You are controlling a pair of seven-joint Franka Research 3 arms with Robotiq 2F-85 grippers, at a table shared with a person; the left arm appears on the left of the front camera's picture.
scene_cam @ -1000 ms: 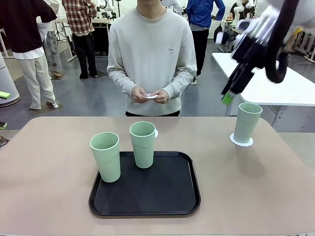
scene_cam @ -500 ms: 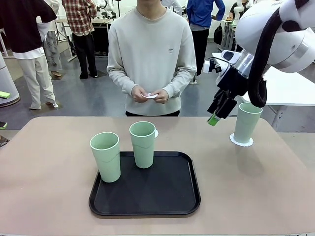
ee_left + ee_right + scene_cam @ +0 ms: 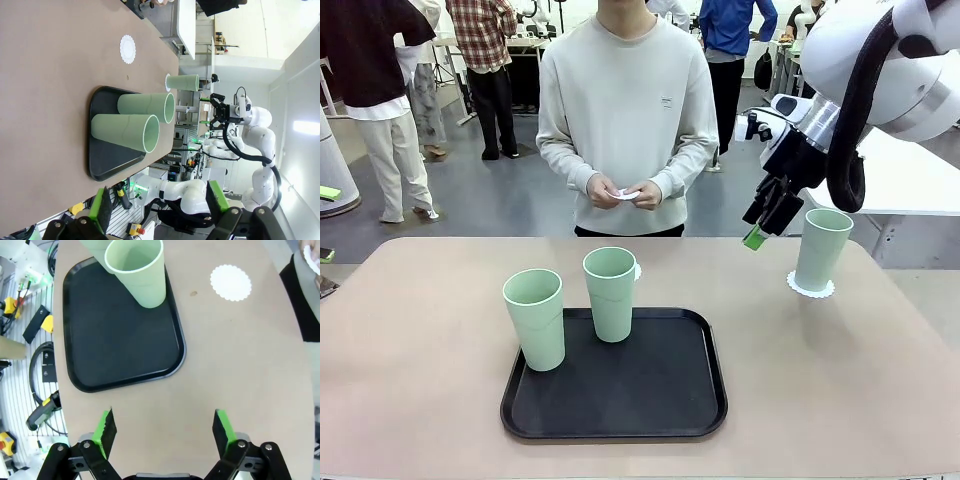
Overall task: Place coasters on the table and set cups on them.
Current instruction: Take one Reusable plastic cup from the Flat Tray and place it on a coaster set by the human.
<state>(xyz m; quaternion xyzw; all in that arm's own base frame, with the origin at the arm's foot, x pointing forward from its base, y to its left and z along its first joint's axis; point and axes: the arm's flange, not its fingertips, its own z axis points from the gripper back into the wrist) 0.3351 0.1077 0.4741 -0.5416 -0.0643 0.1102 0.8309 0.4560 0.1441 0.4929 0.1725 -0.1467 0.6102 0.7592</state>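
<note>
Set cup point(image 3: 821, 248) on its doily point(image 3: 810, 287) at far right of worktop point(image 3: 420, 330), two more waiting on tray point(image 3: 670, 400); right hand point(image 3: 756, 236) & left hand point(image 3: 159, 202) both spread wide, empty.

Front cup point(image 3: 535, 320) and back cup point(image 3: 611, 295) prob. light, thin plastic, smooth & tapered, so apt to slip or tip if squeezed hard; best pinched gently across the wall, upper half, under the rim ridge. Spare doily point(image 3: 230, 283) flat on worktop just behind tray, nr back cup: flimsy paper, likely to skid, so lower cup straight down. Third doily point(image 3: 627, 194) w/ person point(image 3: 628, 110) at far side. In the way: tray cups close together, little room for a finger between; tray lip to lift over; set cup near right hand, easy to knock.
</note>
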